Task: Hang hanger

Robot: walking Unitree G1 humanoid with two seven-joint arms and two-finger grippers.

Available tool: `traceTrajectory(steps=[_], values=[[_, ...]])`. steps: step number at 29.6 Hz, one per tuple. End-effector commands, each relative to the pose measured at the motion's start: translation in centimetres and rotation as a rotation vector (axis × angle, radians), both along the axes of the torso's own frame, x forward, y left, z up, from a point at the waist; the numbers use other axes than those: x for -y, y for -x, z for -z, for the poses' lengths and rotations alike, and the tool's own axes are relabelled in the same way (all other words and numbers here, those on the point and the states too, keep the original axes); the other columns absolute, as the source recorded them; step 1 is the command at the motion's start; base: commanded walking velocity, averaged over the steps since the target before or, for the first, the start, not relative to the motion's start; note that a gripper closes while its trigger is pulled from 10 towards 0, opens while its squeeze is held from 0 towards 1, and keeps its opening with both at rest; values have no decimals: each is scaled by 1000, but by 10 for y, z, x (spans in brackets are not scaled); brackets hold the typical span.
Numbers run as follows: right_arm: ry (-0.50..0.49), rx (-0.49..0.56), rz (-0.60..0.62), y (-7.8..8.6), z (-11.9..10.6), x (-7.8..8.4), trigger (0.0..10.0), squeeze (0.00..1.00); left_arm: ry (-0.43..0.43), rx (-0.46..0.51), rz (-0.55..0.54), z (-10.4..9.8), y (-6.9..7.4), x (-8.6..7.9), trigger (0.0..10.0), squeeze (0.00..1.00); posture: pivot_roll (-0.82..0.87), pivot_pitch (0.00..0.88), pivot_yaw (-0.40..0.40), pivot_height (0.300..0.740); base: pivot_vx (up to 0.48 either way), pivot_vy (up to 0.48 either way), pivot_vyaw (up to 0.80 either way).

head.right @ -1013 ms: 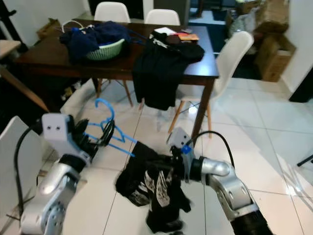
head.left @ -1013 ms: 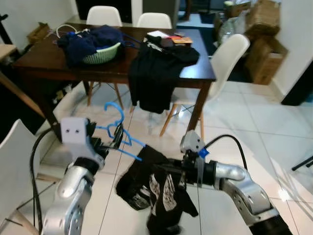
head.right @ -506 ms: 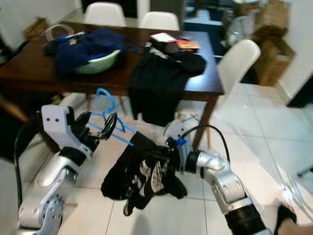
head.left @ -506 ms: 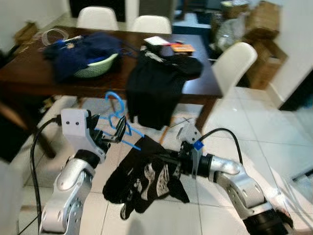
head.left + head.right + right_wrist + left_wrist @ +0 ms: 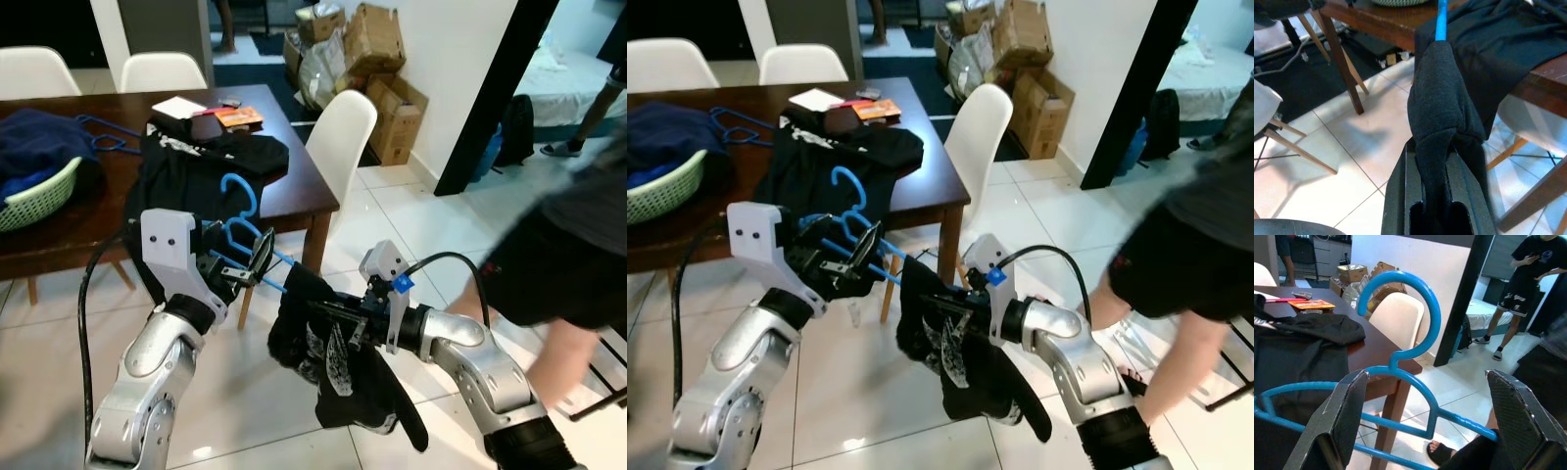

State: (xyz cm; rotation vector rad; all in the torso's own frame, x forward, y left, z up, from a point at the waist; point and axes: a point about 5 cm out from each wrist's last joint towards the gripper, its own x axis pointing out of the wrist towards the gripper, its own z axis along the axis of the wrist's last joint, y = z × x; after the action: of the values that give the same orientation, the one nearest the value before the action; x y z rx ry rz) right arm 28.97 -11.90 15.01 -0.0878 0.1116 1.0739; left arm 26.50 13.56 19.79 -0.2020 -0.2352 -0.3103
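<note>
Left tool (image 5: 257, 262) above white tiled floor (image 5: 411, 211)

A: Head stereo pair?
B: High up, facing forward and down over both arms; table (image 5: 304, 196), white chair (image 5: 982, 137) and tiled floor ahead. Both eyes share all of it, slightly offset.

A: Wrists?
B: Left looks along its fingers (image 5: 1342, 416), very near the blue hanger (image 5: 1415, 328), same table and chair behind. Right looks along its gripper (image 5: 1434, 196), close on the black shirt (image 5: 1442, 98), table beyond.
</note>
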Motion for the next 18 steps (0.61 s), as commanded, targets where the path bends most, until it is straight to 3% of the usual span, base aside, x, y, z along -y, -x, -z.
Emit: traceTrajectory(steps=[1, 5, 6, 7, 8, 10, 14, 16, 18], values=[[-47, 50, -40, 1, -15, -2, 10000, 0, 3, 11, 11, -4, 1, 2, 10000, 0, 9, 65, -34, 740, 394, 0, 0], [-84, 65, -86, 4, -22, -3, 10000, 0, 3, 30, 10, -11, 1, 2, 10000, 0, 9, 65, -34, 740, 401, 0, 0], [-151, 70, -110, 5, -34, -3, 10000, 0, 4, 50, 12, -17, 1, 2, 10000, 0, 11, 67, -33, 740, 401, 0, 788], [-151, 70, -110, 5, -34, -3, 10000, 0, 4, 50, 12, -17, 1, 2, 10000, 0, 11, 67, -33, 740, 401, 0, 788], [-292, 94, -129, 2, -60, -3, 10000, 0, 10, 87, 16, -28, 0, 2, 10000, 0, 11, 67, -31, 740, 409, 0, 769], [-331, 111, -129, -1, -70, -3, 10000, 0, 12, 101, 17, -32, 0, 2, 10000, 0, 11, 66, -30, 740, 444, 0, 725], [-325, 167, -120, -8, -87, -5, 10000, 0, 13, 119, 21, -38, -1, 3, 10000, 0, 11, 65, -29, 740, 480, 0, 461], [-238, 255, -125, -14, -101, -10, 10000, 0, 15, 129, 26, -41, 0, 4, 10000, 0, 15, 62, -32, 740, 480, 0, 0], [-212, 281, -128, -16, -104, -11, 10000, 0, 15, 131, 27, -42, 0, 5, 10000, 0, 15, 62, -32, 740, 480, 0, 0]])
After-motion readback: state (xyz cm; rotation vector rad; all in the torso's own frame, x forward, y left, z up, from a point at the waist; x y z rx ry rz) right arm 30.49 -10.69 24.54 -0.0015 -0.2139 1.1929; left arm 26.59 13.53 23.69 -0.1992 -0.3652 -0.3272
